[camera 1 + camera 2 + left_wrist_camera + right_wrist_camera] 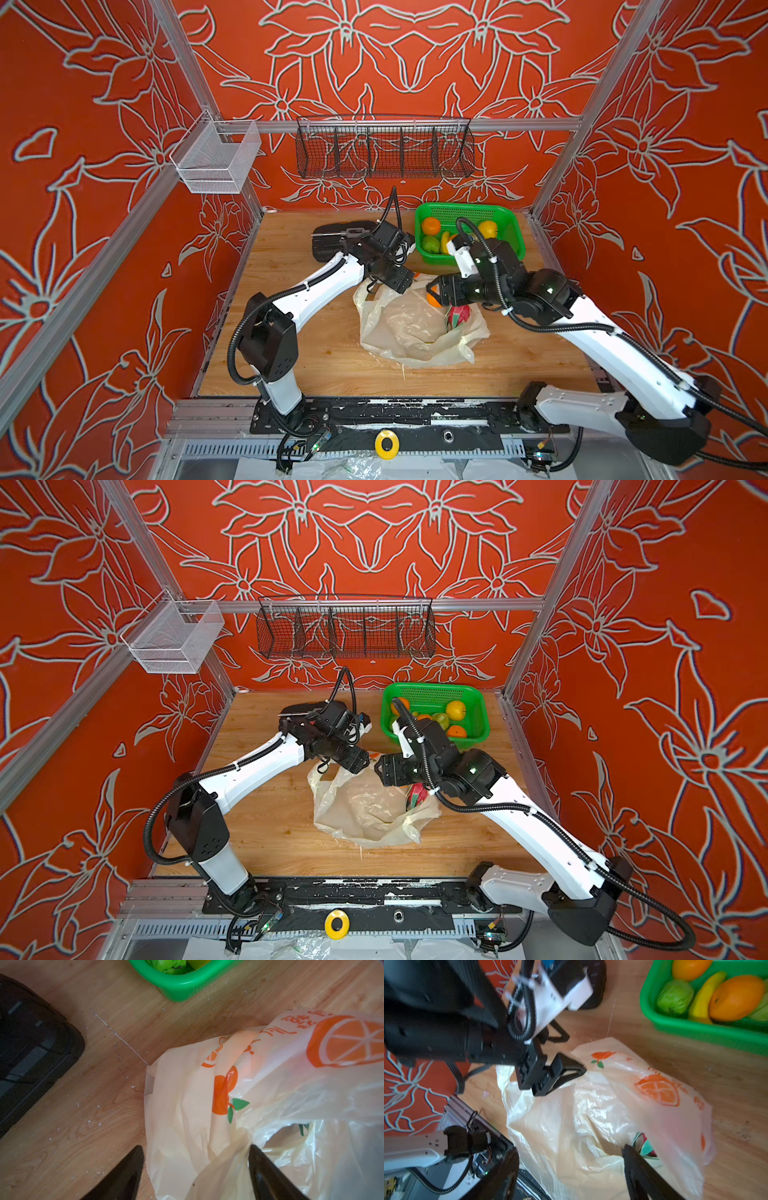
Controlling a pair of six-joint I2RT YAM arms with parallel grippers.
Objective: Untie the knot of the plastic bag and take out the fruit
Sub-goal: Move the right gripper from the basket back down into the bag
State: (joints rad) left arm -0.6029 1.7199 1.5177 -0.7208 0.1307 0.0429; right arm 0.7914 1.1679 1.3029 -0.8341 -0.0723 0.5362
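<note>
Plastic bag [415, 328]: left jaws open astride its edge, right jaws open above.

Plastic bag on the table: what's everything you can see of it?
The plastic bag is thin, crinkly, translucent cream film printed with orange slices, green leaves and orange lettering. It lies slumped on the wooden table near the green basket, its mouth gaping. A pink-and-green dragon fruit shows inside. The left claw stands open astride a fold; the right claw hangs open over the mouth.
</note>
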